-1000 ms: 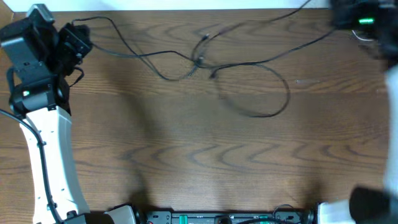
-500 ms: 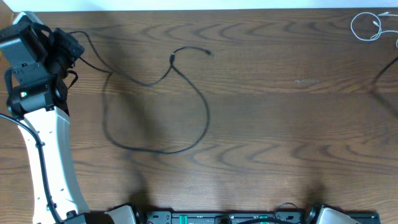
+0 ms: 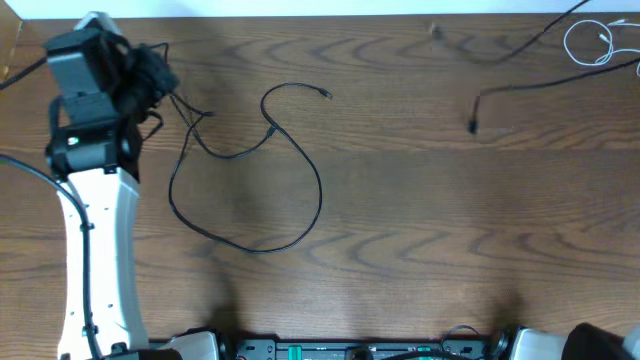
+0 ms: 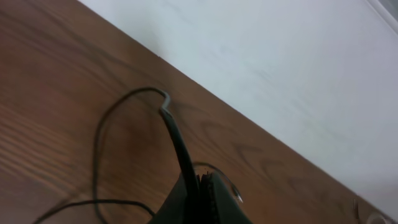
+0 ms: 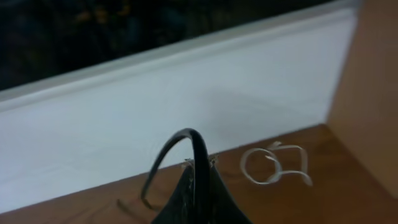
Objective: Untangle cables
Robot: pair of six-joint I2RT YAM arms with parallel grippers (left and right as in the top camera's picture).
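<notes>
We see the table (image 3: 420,230), brown wood grain, filling the overhead view, and we place everything else against it. The left arm (image 3: 100,250), white with a black head, reaches from the table's near left edge up to its far left corner. From that corner the black cable (image 3: 320,192) spreads toward the table's middle. It drops in one wide open loop over the left half and climbs back. It then curls into a small hook whose plug (image 3: 326,95) lies free on the wood, left of centre and toward the far edge. On the table's right half a second black cable (image 3: 550,84) runs in from the right edge. It bends down to a dark plug (image 3: 472,125) right of centre, well apart from the first cable. A fainter, blurred dark line crosses near the table's far right edge, and we cannot tell what it is. The left gripper (image 4: 204,186) hangs over the far left corner, its jaws clenched on the black cable, which rises from the fingertips and hooks over above the wood. The right gripper (image 5: 198,177) is outside the overhead view. Its wrist camera shows it by the table's far right corner, jaws pinched on the second black cable, which arches up and over to the left. The white cable (image 3: 602,36) lies coiled in a small ring on the table's far right corner, touched by neither gripper.
</notes>
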